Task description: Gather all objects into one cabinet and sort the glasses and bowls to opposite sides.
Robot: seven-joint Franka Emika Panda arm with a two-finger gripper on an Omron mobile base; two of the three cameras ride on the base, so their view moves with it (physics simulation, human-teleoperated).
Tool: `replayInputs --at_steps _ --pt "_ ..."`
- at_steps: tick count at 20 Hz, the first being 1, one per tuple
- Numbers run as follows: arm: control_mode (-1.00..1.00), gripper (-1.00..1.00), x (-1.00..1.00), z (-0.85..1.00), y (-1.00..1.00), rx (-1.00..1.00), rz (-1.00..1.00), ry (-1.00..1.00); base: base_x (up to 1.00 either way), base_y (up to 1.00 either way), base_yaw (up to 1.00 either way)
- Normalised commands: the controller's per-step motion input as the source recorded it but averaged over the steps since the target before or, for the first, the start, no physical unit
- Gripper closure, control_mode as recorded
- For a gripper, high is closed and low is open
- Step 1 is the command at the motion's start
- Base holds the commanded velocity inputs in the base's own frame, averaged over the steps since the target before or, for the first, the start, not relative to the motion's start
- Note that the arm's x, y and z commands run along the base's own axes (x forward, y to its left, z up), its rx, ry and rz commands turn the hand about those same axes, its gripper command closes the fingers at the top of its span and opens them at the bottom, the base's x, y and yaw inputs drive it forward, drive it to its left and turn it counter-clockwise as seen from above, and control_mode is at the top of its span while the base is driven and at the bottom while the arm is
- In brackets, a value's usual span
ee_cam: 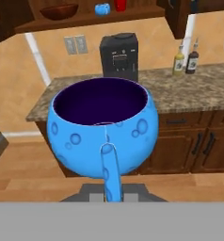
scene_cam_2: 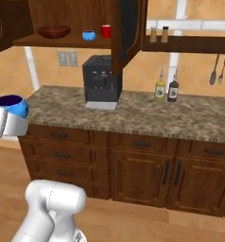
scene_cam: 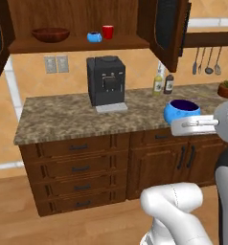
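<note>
We carry the last round bright-blue handled cup (ee_cam: 102,129), fingers seemingly pinching its handle; the wooden bowl (scene_cam: 51,34), small blue cup (scene_cam: 94,37) and red cup (scene_cam: 108,32) already sit in the dark brown wall cabinet (scene_cam: 82,44).

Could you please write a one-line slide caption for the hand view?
Gripper holding a blue cup by its handle, facing the counter, coffee machine and open cabinet.
</note>
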Motion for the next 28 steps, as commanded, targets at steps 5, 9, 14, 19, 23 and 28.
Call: replayInputs --at_steps 5,9,14,19,23,28 --pt "1.0 1.0 0.0 0.0 0.0 0.0 0.0 0.0 0.98 -0.18 0.0" --pt "1.0 1.0 0.0 0.0 0.0 0.0 0.0 0.0 0.99 -0.04 0.0" --pt "1.0 1.0 0.0 0.0 0.0 0.0 0.0 0.0 0.89 0.0 0.0" --pt "1.0 1.0 0.0 0.0 0.0 0.0 0.0 0.0 0.78 0.0 0.0" --pt "1.0 1.0 0.0 0.0 0.0 0.0 0.0 0.0 0.74 0.0 0.0" --pt "1.0 1.0 0.0 0.0 0.0 0.0 0.0 0.0 0.53 0.0 0.0"
